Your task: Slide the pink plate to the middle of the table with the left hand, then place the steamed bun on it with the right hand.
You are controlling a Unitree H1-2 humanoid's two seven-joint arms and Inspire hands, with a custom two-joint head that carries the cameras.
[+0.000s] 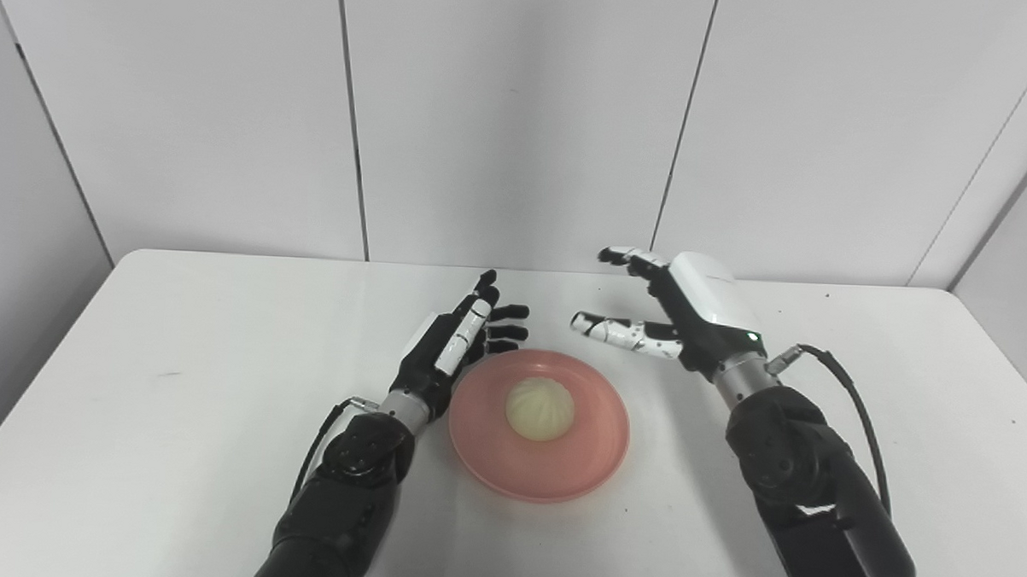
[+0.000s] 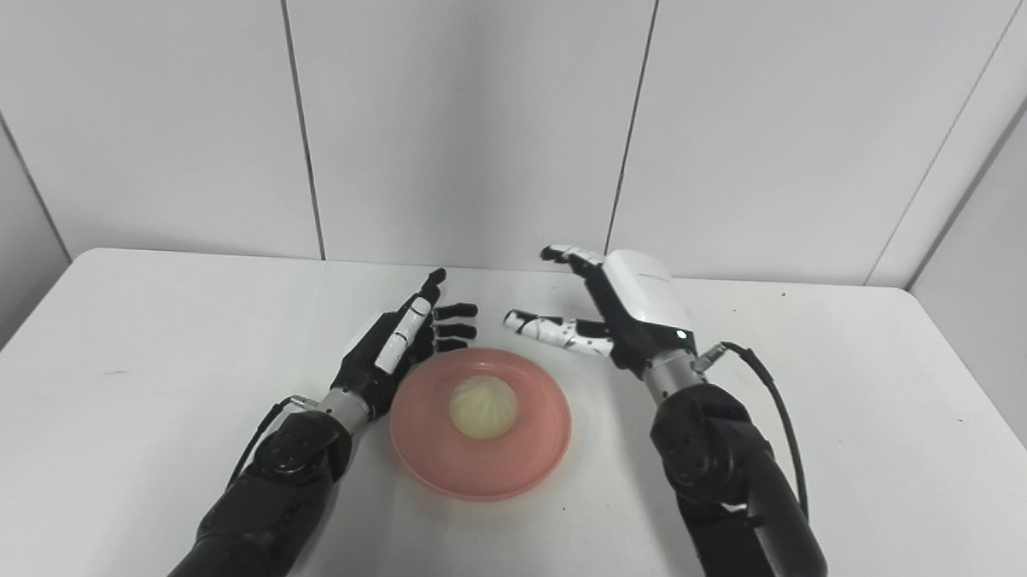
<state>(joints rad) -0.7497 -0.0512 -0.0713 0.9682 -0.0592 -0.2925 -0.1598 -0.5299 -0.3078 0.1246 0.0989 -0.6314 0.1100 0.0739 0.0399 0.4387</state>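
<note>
The steamed bun [image 1: 541, 408] lay on the pink plate [image 1: 558, 474] at lower centre of the frame. The left hand [image 1: 453, 342], fingers spread and empty, flanked the plate's left rim; the right hand [image 1: 675, 311], fingers wide, hovered at its upper right.

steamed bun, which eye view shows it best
The left eye view, by a little: the steamed bun sits nearer the picture's centre and looks slightly larger, its pleated top visible on the pink plate. The right eye view shows the same bun unblocked, only shifted left. Neither hand covers it.
</note>
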